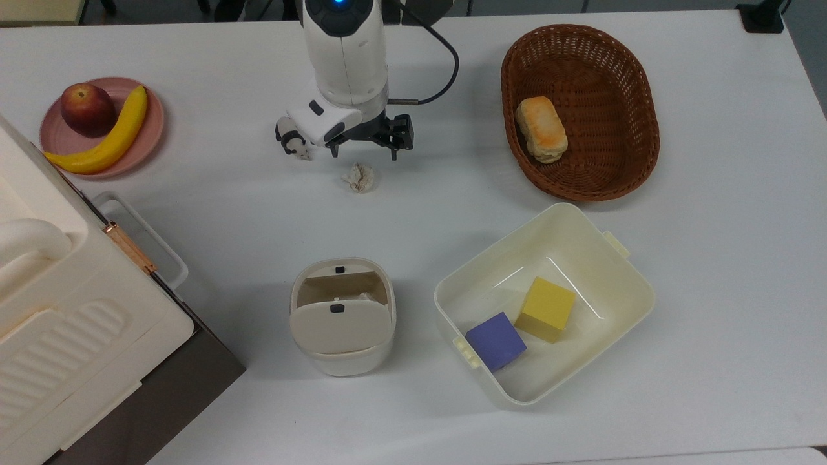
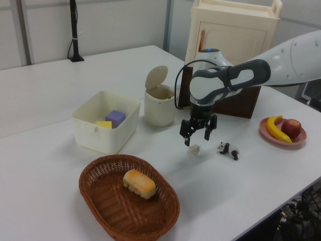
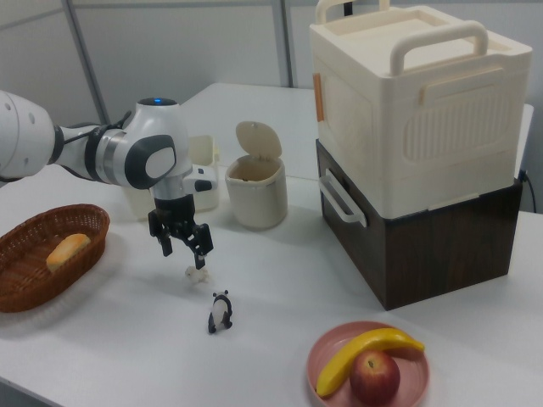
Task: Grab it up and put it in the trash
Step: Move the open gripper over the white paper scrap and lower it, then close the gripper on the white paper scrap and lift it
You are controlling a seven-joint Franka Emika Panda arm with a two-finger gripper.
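The crumpled off-white paper wad (image 1: 358, 177) (image 2: 194, 148) (image 3: 197, 274) lies on the white table. My gripper (image 1: 364, 155) (image 2: 196, 140) (image 3: 185, 257) hangs open just above it, fingers pointing down and spread to either side of the wad, holding nothing. In the top view the wad sits slightly below the fingertips. The trash (image 1: 333, 326) (image 2: 160, 108) (image 3: 254, 199), a small cream bin with its swing lid tipped open, stands further toward the top view's bottom edge.
A toy panda (image 1: 294, 143) (image 2: 228, 149) (image 3: 221, 312) stands close beside the gripper. A wicker basket (image 1: 646, 129) holds bread, a cream tub (image 1: 581, 216) holds two blocks, and a pink plate (image 1: 152, 123) carries fruit. A large cream box (image 1: 64, 310) occupies the top view's left.
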